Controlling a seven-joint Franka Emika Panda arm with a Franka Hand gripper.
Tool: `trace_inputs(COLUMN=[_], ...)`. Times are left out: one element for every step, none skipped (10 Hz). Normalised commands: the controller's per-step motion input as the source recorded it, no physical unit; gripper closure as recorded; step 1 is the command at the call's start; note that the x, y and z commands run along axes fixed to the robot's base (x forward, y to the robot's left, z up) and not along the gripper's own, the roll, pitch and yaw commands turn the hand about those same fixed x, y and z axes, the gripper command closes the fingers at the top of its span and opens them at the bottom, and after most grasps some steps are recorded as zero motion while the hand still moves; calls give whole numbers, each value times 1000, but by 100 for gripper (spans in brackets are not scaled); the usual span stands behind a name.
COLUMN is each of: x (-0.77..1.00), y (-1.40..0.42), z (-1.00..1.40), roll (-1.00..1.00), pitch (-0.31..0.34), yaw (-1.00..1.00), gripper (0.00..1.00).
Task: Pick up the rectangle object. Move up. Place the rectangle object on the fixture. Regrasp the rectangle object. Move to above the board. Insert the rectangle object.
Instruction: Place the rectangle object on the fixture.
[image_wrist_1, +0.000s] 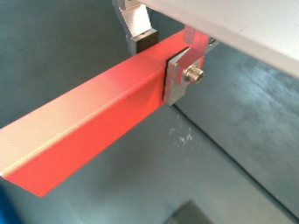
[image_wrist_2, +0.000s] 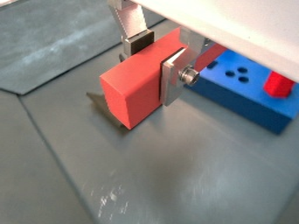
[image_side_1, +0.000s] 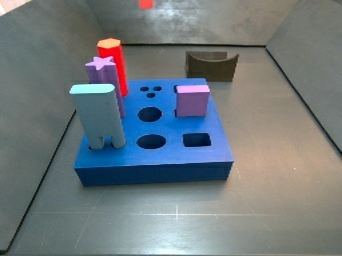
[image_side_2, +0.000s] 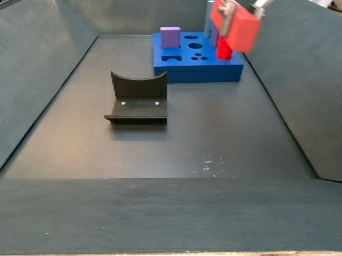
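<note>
My gripper (image_wrist_1: 162, 59) is shut on the rectangle object (image_wrist_1: 87, 118), a long red bar, near one of its ends; a silver finger (image_wrist_1: 177, 79) presses each side. Both wrist views show the grip, and one looks along the bar's square end (image_wrist_2: 131, 94). In a side view the gripper (image_side_2: 247, 15) holds the bar (image_side_2: 246, 38) in the air, close to the blue board (image_side_2: 201, 70). The board also shows in the other side view (image_side_1: 147, 172) and in a wrist view (image_wrist_2: 251, 98). The dark fixture (image_side_2: 136, 100) stands apart on the floor, empty (image_side_1: 211, 65).
On the board stand a red hexagon-topped peg (image_side_1: 110, 60), a purple star peg (image_side_1: 99, 68), a pale-blue block (image_side_1: 96, 115) and a purple block (image_side_1: 193, 100). Round holes and a square hole (image_side_1: 197, 140) are open. Grey walls enclose the floor.
</note>
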Motion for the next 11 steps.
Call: trace_inputs(x=[1000,1000,1000,1000,1000,1000,1000,1000,1000,1000,1000], y=[-407,-374,-318,-252,-216,-196,-161,172,198,193,149], z=[14,8,2,-5,-9,-10,-11,-160,-160,-141,-95], roll=[-126,-114,-95,-92,-96,-98,-100,-1000,-1000,-1000,-1000], pitch=[-23,-11,5,21,31,36,48,338,340,336,315], yaw=[39,31,22,16,12,12,12,-90,-100,-114,-126], gripper=[100,100,100,100,100,100,100,100,100,100,100])
